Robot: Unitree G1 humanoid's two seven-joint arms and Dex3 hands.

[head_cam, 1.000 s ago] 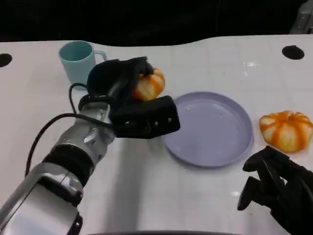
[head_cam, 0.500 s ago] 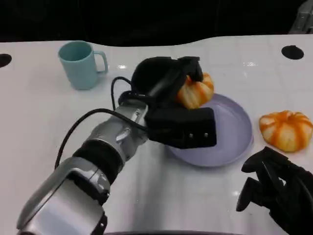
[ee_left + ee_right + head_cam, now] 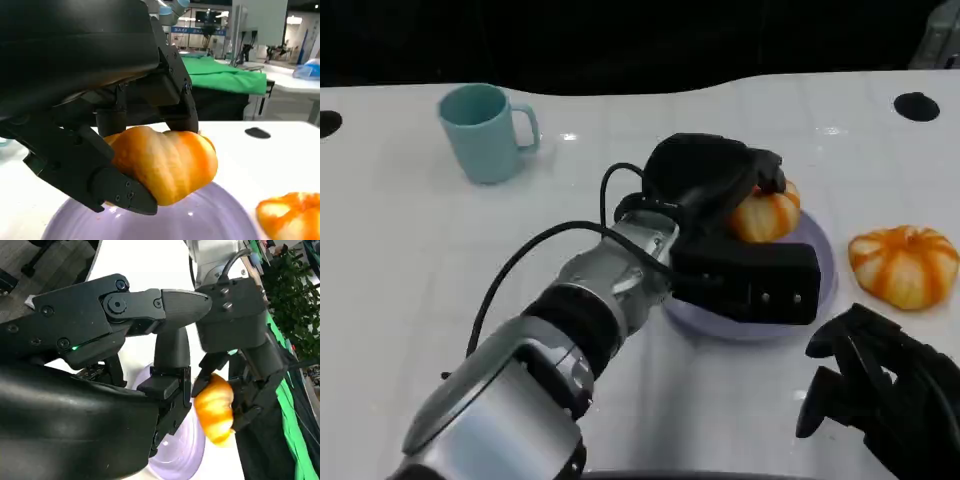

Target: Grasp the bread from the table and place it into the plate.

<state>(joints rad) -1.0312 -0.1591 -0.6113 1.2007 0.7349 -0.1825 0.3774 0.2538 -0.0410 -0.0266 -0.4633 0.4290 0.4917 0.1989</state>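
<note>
The plate (image 3: 820, 285), pale purple and round, lies on the white table (image 3: 410, 260), and everything else sits in relation to it. Over it, the left hand (image 3: 720, 190) grips the bread (image 3: 767, 215), an orange-striped, pumpkin-shaped bun, with fingers wrapped over the top and a thumb beneath.

The head view hides the plate's floor behind the hand and its black wrist block. The left wrist view fills that in: the bread (image 3: 162, 160) is clamped between dark fingers (image 3: 172, 95) above and below, and the plate (image 3: 215, 215) spreads under it with bare purple surface showing, the bun held just above that surface rather than resting on it. The right wrist view, turned on its side, shows the same bread (image 3: 215, 410) in the left hand's fingers (image 3: 255, 390) beside the plate (image 3: 182, 452).

To the right of the plate, apart from its rim, a second orange bun (image 3: 905, 265) lies on the table. Far to the plate's left stands a teal mug (image 3: 485, 130), upright; I cannot see inside it.

Near the plate's lower right edge, the right hand (image 3: 880, 385) rests with its fingers loosely curled and holding nothing.
</note>
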